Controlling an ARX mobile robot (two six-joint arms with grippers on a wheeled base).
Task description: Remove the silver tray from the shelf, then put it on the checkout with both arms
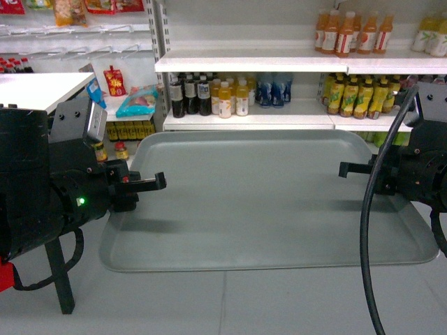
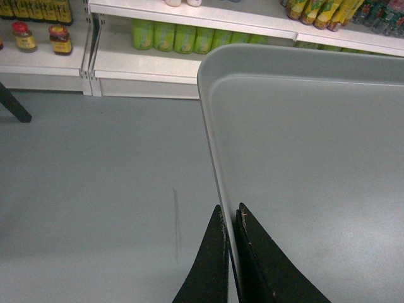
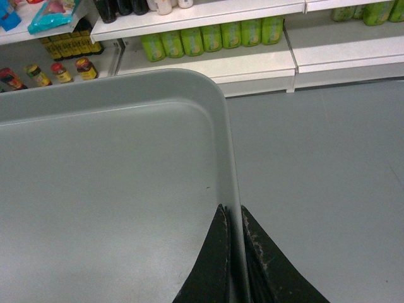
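The silver tray (image 1: 265,202) hangs level in the air above the grey floor, in front of the white shelf (image 1: 244,120). My left gripper (image 1: 160,181) is shut on the tray's left rim. My right gripper (image 1: 343,169) is shut on the right rim. In the left wrist view the left gripper (image 2: 230,211) pinches the thin rim of the tray (image 2: 315,158), one finger on each side. The right wrist view shows the right gripper (image 3: 232,208) clamped on the tray (image 3: 113,189) in the same way. The checkout (image 1: 35,87) shows as a white countertop at the far left.
Shelf boards (image 1: 237,63) behind the tray carry bottles of drinks (image 1: 223,98). Jars (image 1: 120,150) and snack packets (image 1: 136,101) sit at the left. One of the checkout's black slanted legs (image 1: 59,276) stands beside my left arm. Grey floor (image 2: 95,189) lies below.
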